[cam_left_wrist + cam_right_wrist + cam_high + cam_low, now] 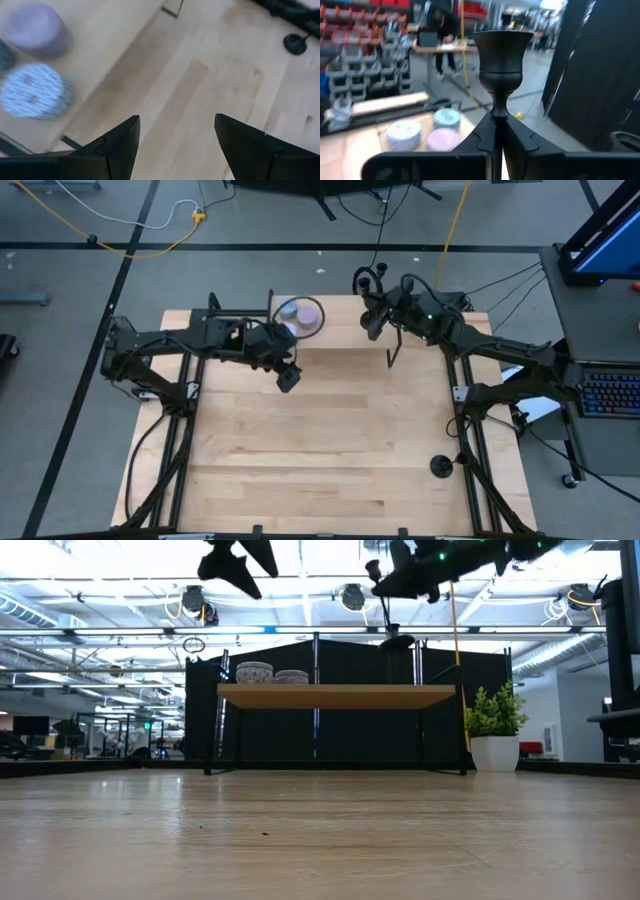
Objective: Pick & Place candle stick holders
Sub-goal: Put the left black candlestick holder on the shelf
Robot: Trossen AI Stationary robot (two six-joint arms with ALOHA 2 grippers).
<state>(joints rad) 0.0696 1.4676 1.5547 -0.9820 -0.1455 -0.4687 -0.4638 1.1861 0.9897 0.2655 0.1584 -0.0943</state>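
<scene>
2 dark robot arms reach over a pale wood table (330,450), seen from 4 cameras.

Nearest the table's front, by its right edge, 1 black candle stick holder (441,466) stands alone on its round base, well apart from both arms. The overhead view shows it clearly; the left wrist cam catches it only as a small dark disc w/ stem (296,43) far off. The low view doesn't show it at all.

Mid-table, left side: the left gripper (288,376) hangs above bare wood, fingers spread apart, nothing between them. The left wrist view confirms this: its 2 dark fingers (120,142) frame only planks.

Farther back, right side: the right gripper (388,332) is clamped tight on the thin stem of a 2nd candle stick holder (501,65). The right wrist cam gives the close look: cup end jutting out past the closed fingers. From above, that holder (392,352) reads as a dark round cup and base; in the low view it hangs high off the table (390,620), disc base at the lower end.

At the table's back edge sit round candle tins (299,317), just beside the left arm. Overhead they overlap into 1 pale cluster. The right wrist view separates 3: white, blue, lilac (422,134). The left wrist view shows a patterned blue one and a lilac one (36,62).

Beyond the table, only the right wrist cam shows a person (442,37) at a desk.
</scene>
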